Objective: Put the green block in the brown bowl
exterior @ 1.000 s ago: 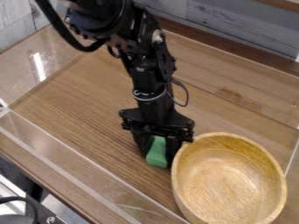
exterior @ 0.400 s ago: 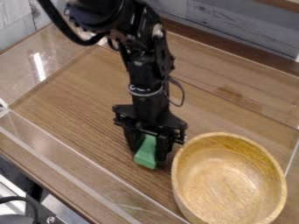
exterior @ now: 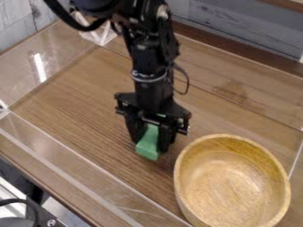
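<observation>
green block: the green block [exterior: 148,144] hangs pinched between the fingers of the gripper [exterior: 151,135], its long side near upright and tilted a little; most of it shows between the fingers, with only the lower end past the fingertips.
block and table: the lower end seems clear of the wooden table [exterior: 71,97], though the gap is too small to be sure of; a held block must clear the wood before it can travel sideways.
gripper: pointing straight down, jaws closed on the block from both sides; a top-down pinch suits a thin bar and leaves its lower end free to go into a dish.
brown bowl: the brown bowl [exterior: 233,183] sits to the gripper's lower right, close by, its near rim just beside the block, nothing in it.
step in hand: probably the carry, with the release over the bowl not yet done.
next need: likely enough height for the dangling end to pass over the thick rim.
risk: a held block may swing or slip.
</observation>
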Motion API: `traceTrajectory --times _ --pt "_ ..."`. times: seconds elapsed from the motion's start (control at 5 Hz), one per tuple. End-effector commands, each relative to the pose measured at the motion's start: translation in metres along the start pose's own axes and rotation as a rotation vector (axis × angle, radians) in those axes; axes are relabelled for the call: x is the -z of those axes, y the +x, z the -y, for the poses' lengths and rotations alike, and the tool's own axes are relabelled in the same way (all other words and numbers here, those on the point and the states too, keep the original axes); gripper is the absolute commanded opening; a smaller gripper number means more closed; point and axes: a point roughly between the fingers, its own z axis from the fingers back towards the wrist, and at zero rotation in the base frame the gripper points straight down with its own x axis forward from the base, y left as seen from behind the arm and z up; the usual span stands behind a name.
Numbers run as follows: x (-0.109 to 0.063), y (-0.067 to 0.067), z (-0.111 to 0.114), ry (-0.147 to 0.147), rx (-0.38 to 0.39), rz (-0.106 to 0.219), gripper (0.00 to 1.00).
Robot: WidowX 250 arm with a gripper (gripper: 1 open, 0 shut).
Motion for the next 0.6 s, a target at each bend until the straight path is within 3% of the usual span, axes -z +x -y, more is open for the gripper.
traceTrajectory --times 0.0,0.2,0.4 --pt "-0.027 0.012 -0.002 -0.004 0.013 0.072 0.00" --pt "-0.038 0.016 -0.004 -0.006 0.013 0.085 0.00" --pt "-0.039 0.018 -0.007 -0.008 0.031 0.093 0.00"
